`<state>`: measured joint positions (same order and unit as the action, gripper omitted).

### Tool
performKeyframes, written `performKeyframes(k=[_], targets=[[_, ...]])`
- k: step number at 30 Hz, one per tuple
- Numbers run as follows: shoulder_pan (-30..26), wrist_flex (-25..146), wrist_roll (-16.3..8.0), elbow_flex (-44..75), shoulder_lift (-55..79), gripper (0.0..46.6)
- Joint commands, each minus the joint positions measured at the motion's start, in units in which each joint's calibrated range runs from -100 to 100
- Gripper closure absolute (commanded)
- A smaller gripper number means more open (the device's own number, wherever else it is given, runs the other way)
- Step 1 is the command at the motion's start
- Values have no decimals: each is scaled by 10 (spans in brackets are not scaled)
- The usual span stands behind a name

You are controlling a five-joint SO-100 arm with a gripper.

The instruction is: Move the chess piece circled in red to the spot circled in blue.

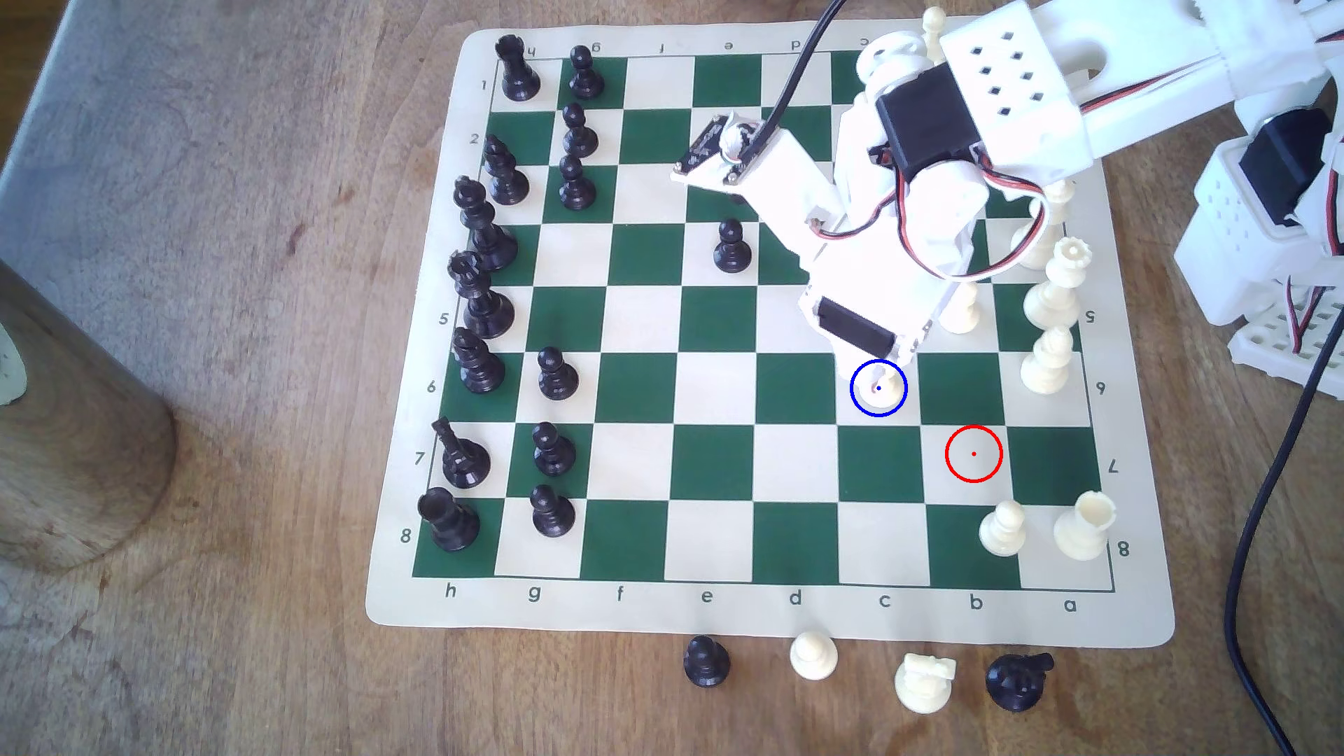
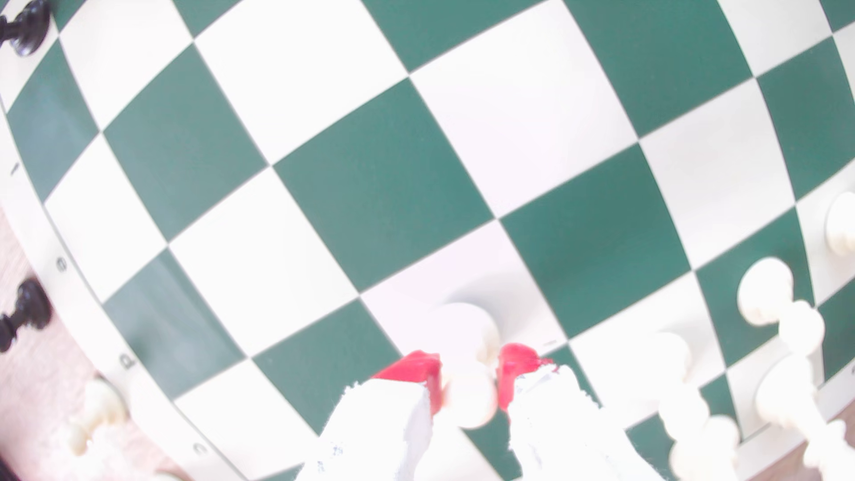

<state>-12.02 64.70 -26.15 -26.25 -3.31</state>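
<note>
My gripper reaches down over the blue-ringed spot, a cream square of the green-and-cream board. The chess piece, a cream-white pawn, stands inside the blue ring, mostly hidden under the fingers. In the wrist view the gripper is shut on the chess piece; red pads press either side of its neck, and its base meets the cream square. The red ring marks a bare cream square one row nearer and to the exterior view's right.
A white pawn and rook stand at the near right corner, and taller white pieces line the right edge. A lone black pawn stands mid-board. Captured pieces lie off the front edge. A black cable runs at the right.
</note>
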Motion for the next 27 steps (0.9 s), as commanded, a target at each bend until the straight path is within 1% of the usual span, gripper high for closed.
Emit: performKeyframes(k=[1,4,5,8,10,11,14,21,24,26,27], targets=[[6,-11,4,3,-6,463],[6,-11,4,2,-4,438],[8,-11,4,1,-3,410],[9,-15,5,-1,-3,380],[9,-15,6,-1,-3,304],[9,-13,7,-1,-3,280],[8,-7,11,-2,-3,235],[8,32,22,-6,-25,180],[13,52,28,-14,-59,140],[14,65,31,-21,-83,133],[13,81,37,-29,-110,132]])
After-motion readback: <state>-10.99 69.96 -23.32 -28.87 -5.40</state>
